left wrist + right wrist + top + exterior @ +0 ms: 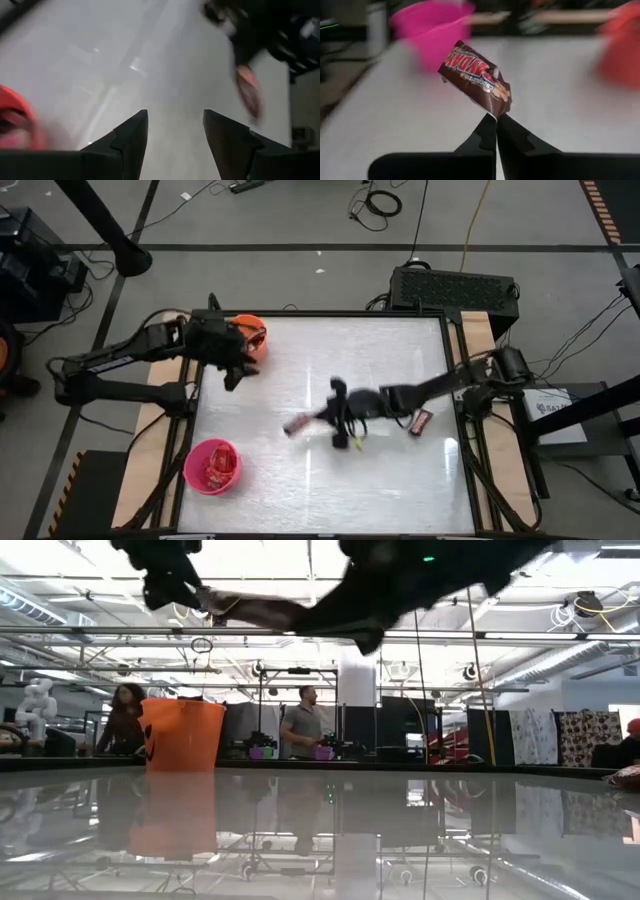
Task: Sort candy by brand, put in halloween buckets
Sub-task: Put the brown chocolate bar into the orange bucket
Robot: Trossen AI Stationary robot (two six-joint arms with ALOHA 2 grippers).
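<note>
Overhead, the right gripper (335,418) reaches across the middle of the white table (300,470), pinching a dark brown candy bar (298,424) that sticks out toward the pink bucket (212,466). That bucket stands near the table's front left corner and holds several red bars. One more dark bar with red marks (421,421) lies on the table beside the right arm. The left gripper (234,372) hangs just beside the orange bucket (247,336) at the far left corner.

From table height, the orange bucket (181,734) stands upright on the glossy surface, and the held bar (255,611) shows high up, blurred. People stand in the room behind.

Past the left wrist, the two dark fingers (131,141) are spread apart with nothing between them.

Past the right wrist, the fingertips (496,131) are pressed together on one crimped end of the bar (475,78). Its glossy brown wrapper carries white lettering edged in red and tilts toward the pink bucket (434,27).
</note>
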